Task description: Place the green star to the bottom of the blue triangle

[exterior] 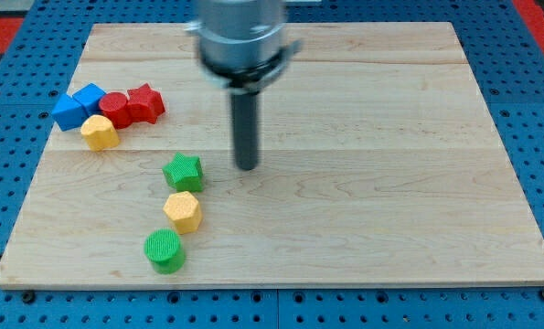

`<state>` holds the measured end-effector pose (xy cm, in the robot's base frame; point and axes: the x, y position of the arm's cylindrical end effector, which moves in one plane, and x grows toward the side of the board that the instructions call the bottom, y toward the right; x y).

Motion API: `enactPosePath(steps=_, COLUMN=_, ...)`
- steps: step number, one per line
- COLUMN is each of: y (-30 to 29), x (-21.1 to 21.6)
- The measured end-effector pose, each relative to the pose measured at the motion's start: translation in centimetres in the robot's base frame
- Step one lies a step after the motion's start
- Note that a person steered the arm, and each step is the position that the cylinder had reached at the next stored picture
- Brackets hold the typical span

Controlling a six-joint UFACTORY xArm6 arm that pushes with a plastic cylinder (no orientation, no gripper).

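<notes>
The green star (182,172) lies on the wooden board left of centre. Two blue blocks lie at the view's left: one (69,111) at the far left and one (90,94) just above and right of it; which is the triangle I cannot tell. My tip (247,166) moves over the board just to the right of the green star, a short gap apart from it. The rod rises from the tip to the grey arm head (242,37) at the view's top.
A red cylinder (114,110) and a red star (144,102) sit right of the blue blocks, with a yellow block (100,132) below them. A yellow hexagon (182,211) and a green cylinder (165,250) lie below the green star.
</notes>
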<state>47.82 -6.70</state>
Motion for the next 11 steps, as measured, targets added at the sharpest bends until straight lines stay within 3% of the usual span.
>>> enactPosePath(steps=1, y=-4.9, x=2.5)
enactPosePath(steps=3, y=-14.0, x=0.9)
enactPosePath(steps=5, y=-20.6, x=3.2)
enactPosePath(steps=7, y=-23.5, x=5.2)
enactPosePath(steps=10, y=-20.9, x=-1.0)
enactPosePath(steps=11, y=-19.0, x=1.5)
